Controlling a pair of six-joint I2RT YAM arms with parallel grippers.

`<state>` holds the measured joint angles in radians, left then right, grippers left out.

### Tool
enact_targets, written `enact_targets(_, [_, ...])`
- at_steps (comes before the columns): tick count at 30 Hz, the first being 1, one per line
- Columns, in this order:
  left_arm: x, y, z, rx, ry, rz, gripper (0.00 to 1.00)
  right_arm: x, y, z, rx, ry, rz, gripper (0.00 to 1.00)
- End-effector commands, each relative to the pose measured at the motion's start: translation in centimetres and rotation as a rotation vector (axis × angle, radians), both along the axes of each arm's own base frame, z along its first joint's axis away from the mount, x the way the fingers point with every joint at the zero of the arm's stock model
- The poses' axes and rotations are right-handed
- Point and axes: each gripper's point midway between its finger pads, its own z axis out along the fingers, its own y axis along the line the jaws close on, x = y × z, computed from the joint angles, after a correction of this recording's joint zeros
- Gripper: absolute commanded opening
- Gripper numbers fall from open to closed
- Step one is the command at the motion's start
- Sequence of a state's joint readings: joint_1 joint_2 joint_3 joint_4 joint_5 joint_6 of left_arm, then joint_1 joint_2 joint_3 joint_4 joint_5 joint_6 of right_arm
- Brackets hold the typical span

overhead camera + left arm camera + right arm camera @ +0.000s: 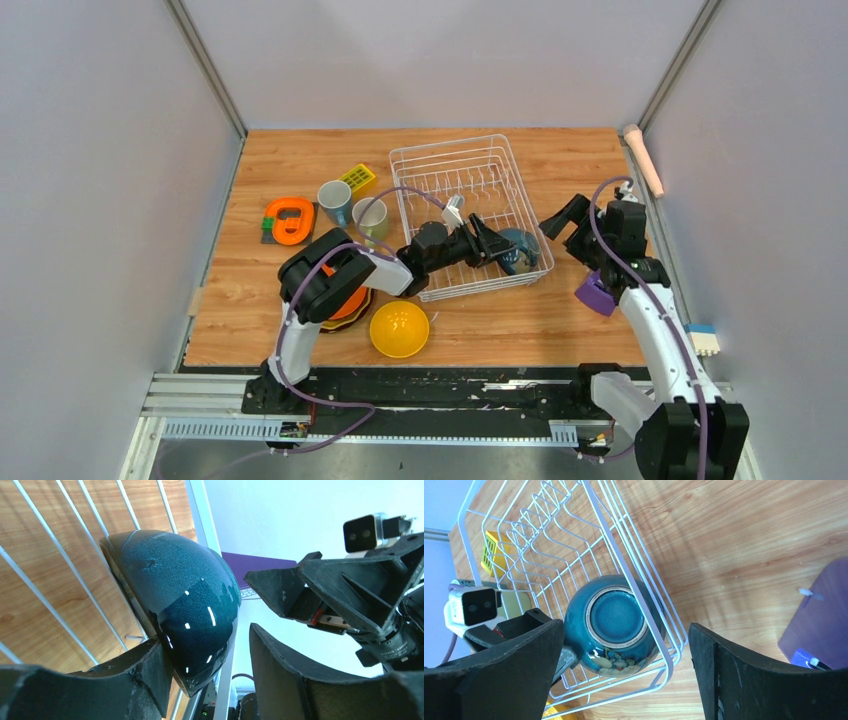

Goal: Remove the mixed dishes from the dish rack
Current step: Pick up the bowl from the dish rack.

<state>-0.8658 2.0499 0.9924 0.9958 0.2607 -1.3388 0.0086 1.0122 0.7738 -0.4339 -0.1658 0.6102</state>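
Observation:
A dark teal bowl (520, 250) lies tipped on its side in the near right corner of the white wire dish rack (470, 180), its foot ring facing the rack's right side. My left gripper (494, 246) reaches into the rack with its jaws apart around the bowl's rim. In the left wrist view one finger (145, 672) touches the bowl (185, 595), while the other (290, 675) stands clear, above the bowl. My right gripper (562, 222) hovers open just outside the rack's right side. Seen from the right wrist, the bowl (616, 617) sits behind the wire (617, 545).
On the table left of the rack stand a blue mug (335, 203) and a pale green mug (371, 220). A yellow bowl (399, 329) and an orange plate (350, 305) lie near the front. A yellow brick (357, 178), orange gadget (291, 220) and purple object (598, 293) lie around.

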Motion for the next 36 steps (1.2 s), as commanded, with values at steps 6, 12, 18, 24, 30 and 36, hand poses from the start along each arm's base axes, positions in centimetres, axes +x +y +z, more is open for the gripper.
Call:
enact_targets(6, [-0.2,-2.1,4.3,-0.150,-0.083,-0.030,0.47,-1.7,-1.2,2.0,-0.017,-0.098,-0.079,0.97])
enact_targets(12, [0.0,-2.4,4.7,-0.235,-0.088,-0.034,0.27,-2.5,-1.2,2.7,-0.016,-0.133,-0.077,0.96])
enact_targets(18, [0.4,-2.9,6.0,-0.329,-0.107,-0.041,0.04,-2.9,-1.4,2.8,-0.033,-0.146,-0.077,0.96])
enact_targets(24, [0.4,-2.9,7.7,-0.327,-0.170,-0.039,0.00,-3.0,-1.3,3.2,-0.034,-0.153,-0.067,0.97])
enact_targets(30, [-0.7,-3.9,11.0,-0.280,-0.270,-0.124,0.00,-3.1,-1.2,3.6,-0.036,-0.164,-0.059,1.00])
enact_targets(36, [-3.2,-4.4,11.9,-0.085,-0.327,-0.300,0.00,-3.7,-2.4,4.0,-0.071,-0.182,-0.120,1.00])
